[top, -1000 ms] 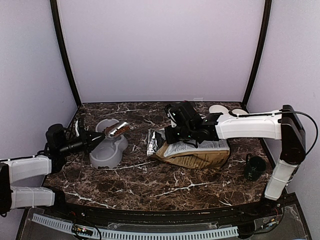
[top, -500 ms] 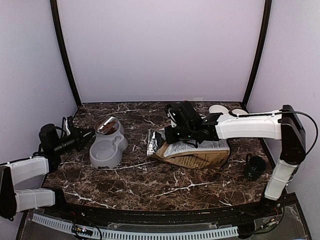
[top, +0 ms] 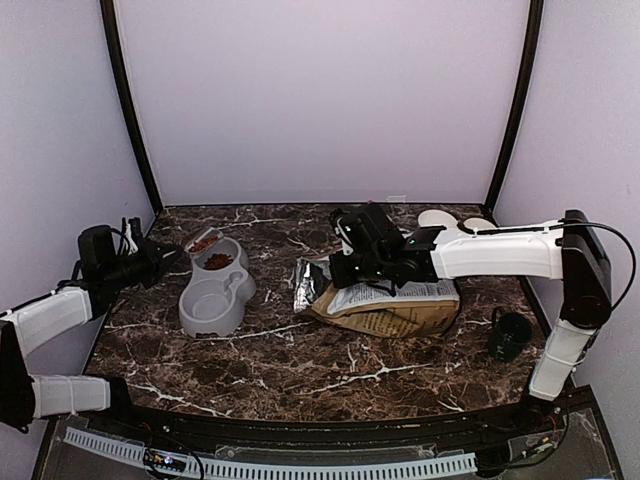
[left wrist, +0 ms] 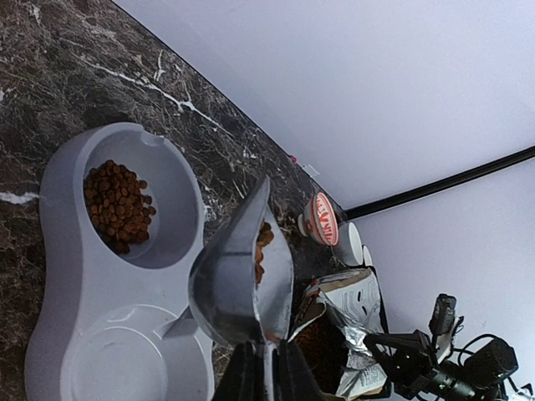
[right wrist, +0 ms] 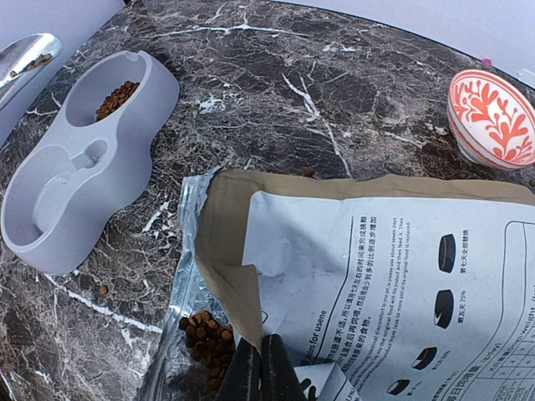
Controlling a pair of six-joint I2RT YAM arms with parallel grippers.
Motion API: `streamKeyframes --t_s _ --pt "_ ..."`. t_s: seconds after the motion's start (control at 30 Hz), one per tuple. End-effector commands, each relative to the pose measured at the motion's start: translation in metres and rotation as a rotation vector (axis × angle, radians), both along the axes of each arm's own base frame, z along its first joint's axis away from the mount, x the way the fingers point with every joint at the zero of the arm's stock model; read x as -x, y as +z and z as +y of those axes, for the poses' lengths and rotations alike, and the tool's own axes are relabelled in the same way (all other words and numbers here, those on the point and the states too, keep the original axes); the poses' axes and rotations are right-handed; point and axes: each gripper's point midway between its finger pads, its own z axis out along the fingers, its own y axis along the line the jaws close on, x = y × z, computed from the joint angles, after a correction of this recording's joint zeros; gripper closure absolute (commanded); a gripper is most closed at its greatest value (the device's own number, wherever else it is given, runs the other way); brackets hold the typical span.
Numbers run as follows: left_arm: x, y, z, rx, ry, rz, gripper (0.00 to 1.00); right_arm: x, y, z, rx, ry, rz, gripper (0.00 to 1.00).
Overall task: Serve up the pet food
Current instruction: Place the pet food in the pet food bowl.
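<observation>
Pet food (left wrist: 117, 205) lies as a heap of reddish-brown kibble in the far compartment of the grey double bowl (top: 212, 300); the near compartment (left wrist: 117, 368) holds none. My left gripper (left wrist: 266, 368) is shut on the handle of a metal scoop (left wrist: 230, 280). The scoop is tilted beside the bowl's far end, with a few pellets (left wrist: 263, 242) still inside. My right gripper (right wrist: 261, 355) is shut on the torn edge of the dog-food bag (right wrist: 376, 276), which lies flat. More kibble (right wrist: 205, 342) shows in the bag's foil mouth.
A red-and-white patterned bowl (right wrist: 493, 117) and white cups (top: 440, 218) stand behind the bag at the back right. A black cup (top: 510, 335) sits by the right arm's base. Walls close in the table on three sides.
The left arm drew back to the left and the scoop moved from over the bowl toward its far end and tipped. Kibble now lies in the far compartment. The right arm stayed still.
</observation>
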Motion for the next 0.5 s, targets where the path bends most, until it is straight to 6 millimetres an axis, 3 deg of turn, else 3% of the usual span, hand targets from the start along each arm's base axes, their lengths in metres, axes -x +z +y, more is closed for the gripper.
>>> streamKeyframes --t_s 0.0,0.47 --pt "-0.009 0.002 0.014 -0.115 0.046 0.021 1.0 -0.02 0.016 -0.014 -0.02 -0.076 -0.07 1.0" --pt "-0.026 0.01 0.028 -0.237 0.07 0.072 1.0 -0.019 0.014 -0.017 -0.018 -0.075 -0.077 1.0"
